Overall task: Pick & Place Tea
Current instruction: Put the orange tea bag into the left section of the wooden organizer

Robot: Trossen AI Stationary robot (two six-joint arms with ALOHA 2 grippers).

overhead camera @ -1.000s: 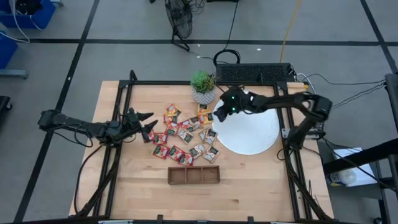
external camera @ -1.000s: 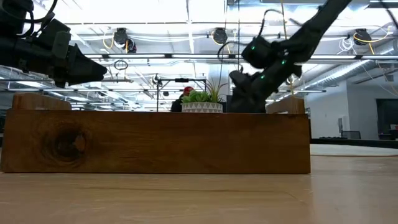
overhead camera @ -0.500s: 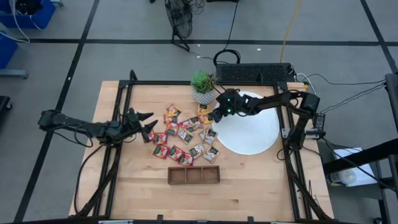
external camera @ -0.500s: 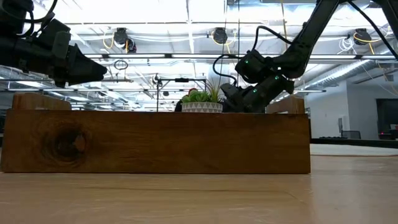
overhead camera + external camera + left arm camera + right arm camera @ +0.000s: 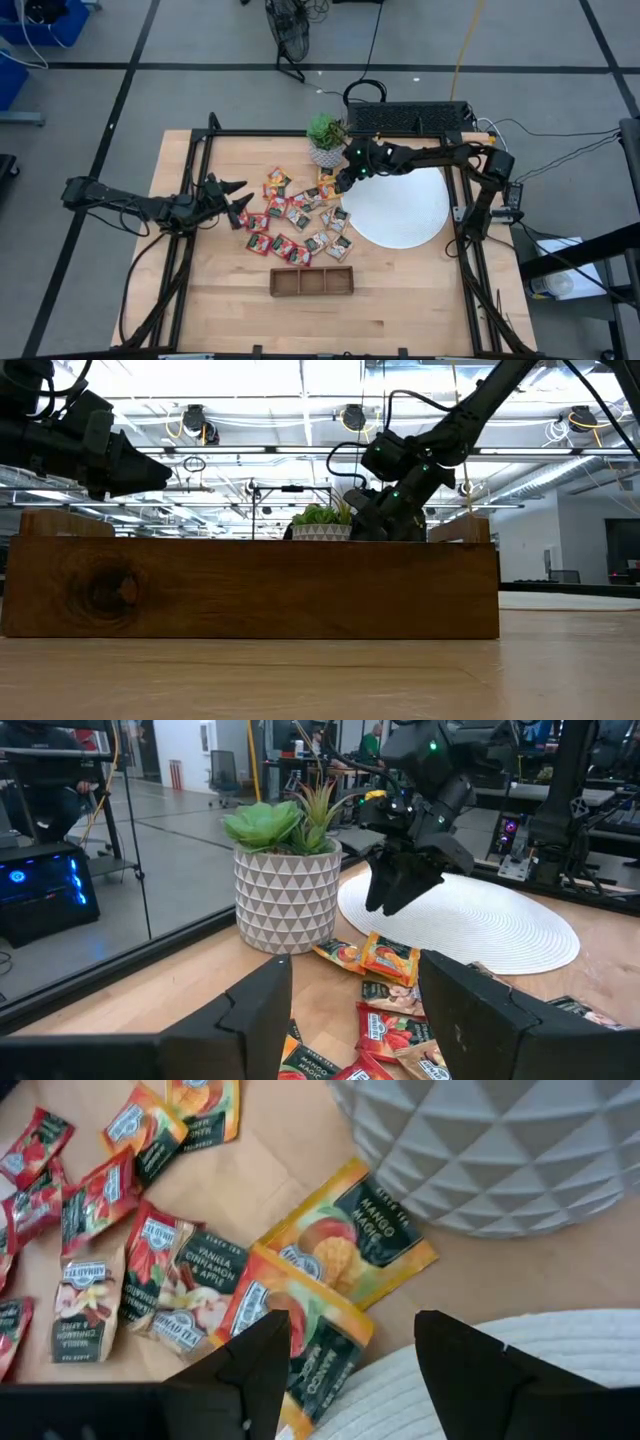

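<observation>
Two "MANGO" sachets [image 5: 350, 1245], right claw [image 5: 345, 1355] spread

My work surface is a pale wooden table [image 5: 210, 270] with a black frame around its edges. On it, toward the middle, lies the tea [image 5: 296, 215], a loose scatter of small flat sachets, mostly red with some orange-yellow. Just beside them on my right sits a white disc [image 5: 405, 212], flat on the wood. A potted green plant [image 5: 326, 139] stands at the far edge, near the disc. A brown three-compartment wooden tray [image 5: 311, 281] rests nearer the front edge.
</observation>
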